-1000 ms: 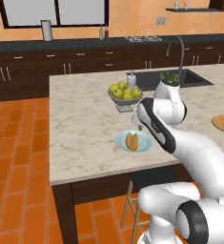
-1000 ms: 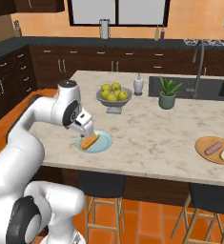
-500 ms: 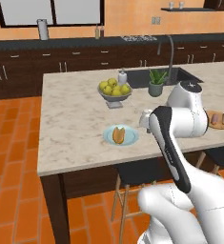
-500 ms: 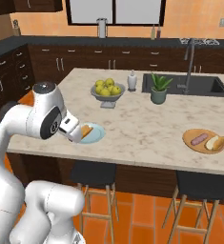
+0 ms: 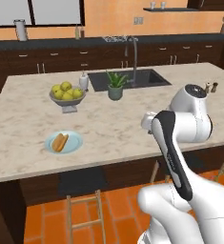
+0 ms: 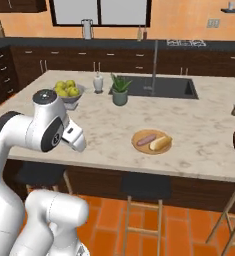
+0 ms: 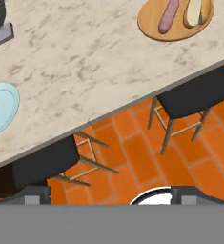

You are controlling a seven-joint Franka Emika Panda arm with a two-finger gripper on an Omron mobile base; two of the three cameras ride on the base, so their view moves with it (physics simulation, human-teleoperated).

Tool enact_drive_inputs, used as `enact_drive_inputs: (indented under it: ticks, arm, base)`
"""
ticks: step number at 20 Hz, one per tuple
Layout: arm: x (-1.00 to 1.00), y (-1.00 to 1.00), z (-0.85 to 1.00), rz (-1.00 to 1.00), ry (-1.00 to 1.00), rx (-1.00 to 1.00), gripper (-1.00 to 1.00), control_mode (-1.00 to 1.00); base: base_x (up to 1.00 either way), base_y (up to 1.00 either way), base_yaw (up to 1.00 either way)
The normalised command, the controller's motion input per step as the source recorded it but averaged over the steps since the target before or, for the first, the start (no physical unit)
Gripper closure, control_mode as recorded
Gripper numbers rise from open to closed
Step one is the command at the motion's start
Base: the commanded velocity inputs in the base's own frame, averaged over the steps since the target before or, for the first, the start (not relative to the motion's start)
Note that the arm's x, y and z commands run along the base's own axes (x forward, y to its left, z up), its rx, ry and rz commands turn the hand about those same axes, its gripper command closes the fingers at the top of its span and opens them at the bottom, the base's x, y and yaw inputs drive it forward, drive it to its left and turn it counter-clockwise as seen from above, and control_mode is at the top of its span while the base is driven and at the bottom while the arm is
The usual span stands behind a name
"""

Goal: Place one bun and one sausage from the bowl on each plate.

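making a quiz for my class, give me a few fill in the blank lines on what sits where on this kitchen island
1. The tan wooden plate holds a sausage and a ____.
2. The pale blue plate lies in front of the grey bowl of yellow-green ____.
3. The potted plant stands beside the ____.

Missing words: bun; apples; sink

No text, label, brand, number or sign can be read anywhere in these pictures.
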Motion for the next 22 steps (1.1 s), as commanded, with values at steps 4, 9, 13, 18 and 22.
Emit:
enact_drive_inputs:
  ticks: [4,9,13,18,22]
  arm:
    - [0.0,0.0,0.0,0.0,0.0,0.0,-1.0,1.0]
    - [0.0,0.0,0.0,0.0,0.0,0.0,-1.0,1.0]
    - [0.0,0.0,0.0,0.0,0.0,0.0,-1.0,1.0]
    - [0.0,0.0,0.0,0.0,0.0,0.0,-1.0,1.0]
    - [0.0,0.0,0.0,0.0,0.0,0.0,-1.0,1.0]
  base:
    - [0.21,-1.0,0.0]
    - [0.33,-1.0,0.0]
    - [0.39,-1.0,0.0]
    - [0.38,-1.0,0.0]
    - [0.2,-1.0,0.0]
